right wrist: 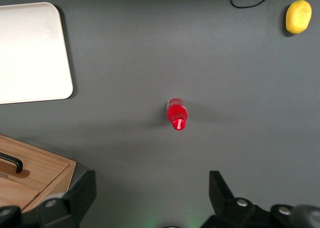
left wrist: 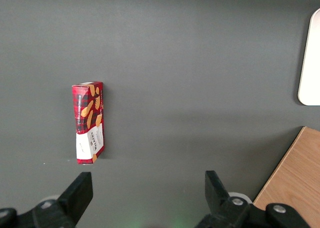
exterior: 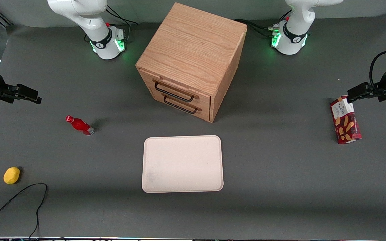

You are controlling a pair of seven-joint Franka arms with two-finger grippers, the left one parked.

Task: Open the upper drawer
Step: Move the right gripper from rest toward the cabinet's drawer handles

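Observation:
The light-oak cabinet [exterior: 189,53] stands in the middle of the table, farther from the front camera than the tray. The upper drawer [exterior: 179,87] is shut flush, with its thin black bar handle [exterior: 174,92] across its front, above the twin lower drawer [exterior: 184,106]. My right gripper [exterior: 34,95] hovers well off toward the working arm's end of the table, far from the cabinet, open and empty. In the right wrist view the gripper [right wrist: 150,193] is spread wide above bare mat, and a cabinet corner [right wrist: 35,180] with one black handle end [right wrist: 14,163] shows beside one finger.
A red bottle [exterior: 80,125] [right wrist: 177,113] stands on the mat between the gripper and the cabinet. A yellow lemon [exterior: 11,175] and a black cable [exterior: 18,197] lie nearer the front camera. A white tray [exterior: 182,164] lies in front of the cabinet. A biscuit box [exterior: 344,119] lies toward the parked arm's end.

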